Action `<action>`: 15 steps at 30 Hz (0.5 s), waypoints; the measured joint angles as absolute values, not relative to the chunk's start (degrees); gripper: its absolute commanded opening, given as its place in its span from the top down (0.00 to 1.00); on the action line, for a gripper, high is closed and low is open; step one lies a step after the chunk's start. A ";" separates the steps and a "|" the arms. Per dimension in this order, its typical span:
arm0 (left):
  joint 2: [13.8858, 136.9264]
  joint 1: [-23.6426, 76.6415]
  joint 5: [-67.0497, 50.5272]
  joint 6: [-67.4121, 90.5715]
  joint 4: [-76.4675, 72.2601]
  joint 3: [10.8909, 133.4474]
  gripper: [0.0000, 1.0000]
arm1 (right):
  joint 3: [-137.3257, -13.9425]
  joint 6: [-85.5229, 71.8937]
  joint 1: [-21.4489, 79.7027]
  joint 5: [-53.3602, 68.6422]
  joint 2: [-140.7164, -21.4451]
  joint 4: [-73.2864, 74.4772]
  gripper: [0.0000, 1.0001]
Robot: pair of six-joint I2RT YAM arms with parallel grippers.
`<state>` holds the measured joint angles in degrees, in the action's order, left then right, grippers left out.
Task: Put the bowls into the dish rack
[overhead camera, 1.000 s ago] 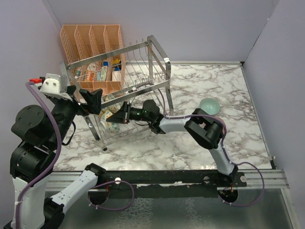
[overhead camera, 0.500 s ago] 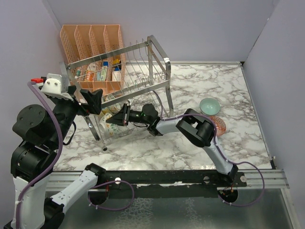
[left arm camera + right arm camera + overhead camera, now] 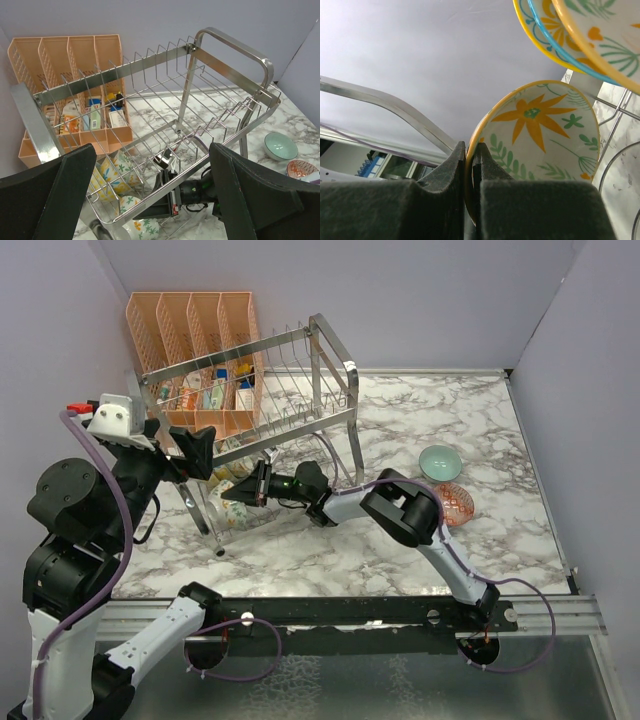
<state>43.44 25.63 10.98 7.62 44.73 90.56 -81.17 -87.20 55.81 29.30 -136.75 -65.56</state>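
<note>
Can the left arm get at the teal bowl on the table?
Probably not: the dish rack and the outstretched right arm lie between the left arm and the teal bowl.

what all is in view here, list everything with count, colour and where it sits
dish rack: one, chrome wire, two tiers, back left of table
orange-flower bowl: one, yellow rim, rack's lower tier
other racked bowls: three, yellow floral, lower tier
teal bowl: one, on table, right side
red-orange bowl: one, on table just nearer than teal bowl
organizer: one, peach plastic, behind rack
packets: several, mixed colours, in organizer
table: one, white-grey marble
left gripper: black, open, at rack's left end
right gripper: black, shut on orange-flower bowl's rim
</note>
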 measured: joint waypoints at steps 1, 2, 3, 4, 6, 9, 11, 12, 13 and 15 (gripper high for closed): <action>43.46 25.63 10.98 7.53 44.73 90.56 0.01 | -81.17 -87.22 55.81 29.30 -136.92 -65.56 0.99; 43.51 25.63 11.00 7.49 44.73 90.56 0.01 | -81.21 -87.26 55.81 29.26 -137.03 -65.56 0.98; 43.55 25.63 11.00 7.33 44.71 90.56 0.01 | -81.36 -87.22 55.79 29.28 -137.05 -65.52 0.97; 43.62 25.63 11.00 7.29 44.73 90.56 0.01 | -81.47 -87.20 55.81 29.28 -137.05 -65.47 0.96; 43.68 25.63 11.00 7.14 44.73 90.56 0.01 | -81.80 -86.87 55.81 29.30 -137.05 -65.12 0.91; 43.75 25.63 11.00 6.96 44.73 90.56 0.01 | -82.43 -86.35 55.81 29.32 -137.08 -63.81 0.81; 43.79 25.63 10.98 6.90 44.73 90.56 0.01 | -82.46 -86.06 55.81 29.36 -137.14 -63.40 0.76; 43.79 25.63 11.00 6.90 44.75 90.56 0.01 | -82.46 -85.76 55.81 29.43 -137.21 -63.31 0.74; 43.81 25.63 11.00 6.87 44.73 90.56 0.01 | -82.46 -85.69 55.81 29.41 -137.25 -63.18 0.73; 43.81 25.63 11.00 6.87 44.75 90.56 0.01 | -82.50 -85.27 55.81 29.41 -137.25 -63.09 0.71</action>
